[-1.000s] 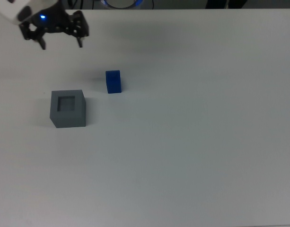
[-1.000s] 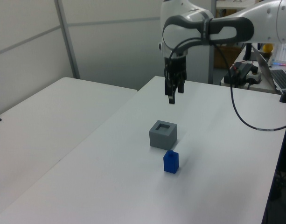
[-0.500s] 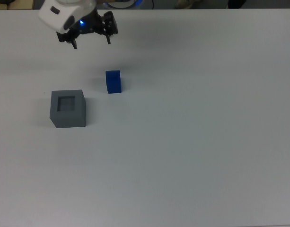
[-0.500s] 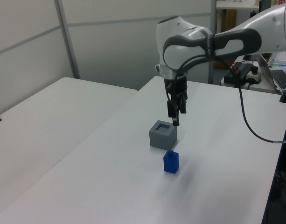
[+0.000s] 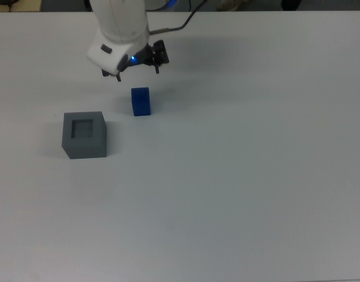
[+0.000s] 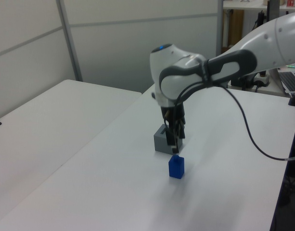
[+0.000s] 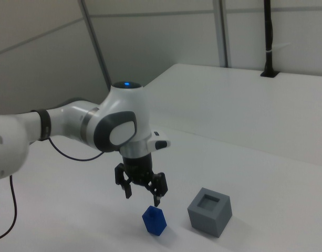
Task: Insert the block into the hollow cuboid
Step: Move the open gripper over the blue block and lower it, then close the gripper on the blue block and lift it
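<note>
A: Current step?

B: Approach; the gripper (image 7: 142,195), fingers spread and empty, hovers just above the block (image 7: 154,220); the block stands on the tabletop (image 5: 238,176) beside the cuboid (image 5: 84,134).

A: Next?

B: Likely descend, straddle, close.

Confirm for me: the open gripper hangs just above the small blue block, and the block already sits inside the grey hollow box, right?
Not inside. The right view shows the small blue block standing on the white table beside the grey hollow box, apart from it. The open gripper does hang just above it.
</note>
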